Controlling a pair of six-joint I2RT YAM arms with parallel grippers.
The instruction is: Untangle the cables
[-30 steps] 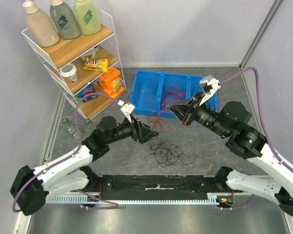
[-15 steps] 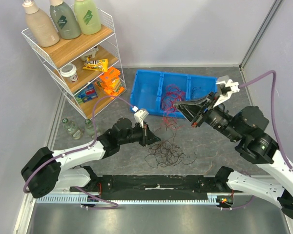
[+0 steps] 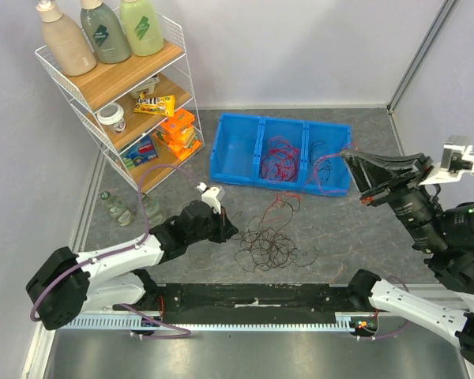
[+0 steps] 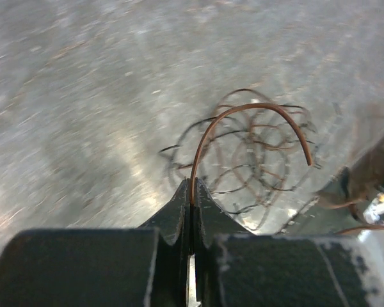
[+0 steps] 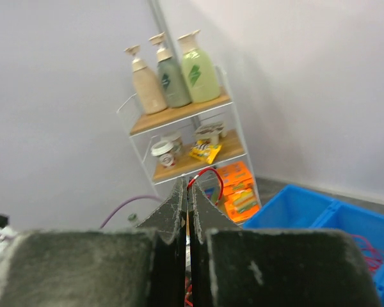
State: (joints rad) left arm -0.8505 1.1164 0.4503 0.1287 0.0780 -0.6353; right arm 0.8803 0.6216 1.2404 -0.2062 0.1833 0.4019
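While a bunch of red cables (image 3: 280, 156) already lies in the middle compartment of the blue bin (image 3: 235, 151), the job looks to me about partway through. A scribbly clump of dark cables (image 3: 268, 246) sits on the table between the two arms, near the front edge, and I judge it the main work left. A few loose reddish strands (image 3: 283, 204) trail on the table between that clump and the bin.

The left jaws are low over the table just left of the clump, pressed fully together on a single brown-red wire (image 4: 243, 112) that arcs up and over the tangle. The right jaws are lifted high over the right end of the bin, likewise fully together, pinching a thin red wire (image 5: 208, 176). From above, that wire droops toward the bin's right compartment.

All the cables are hair-thin and springy, holding loose overlapping loops rather than lying flat. Whether the loops in the clump are knotted or only laid over one another, I cannot tell.
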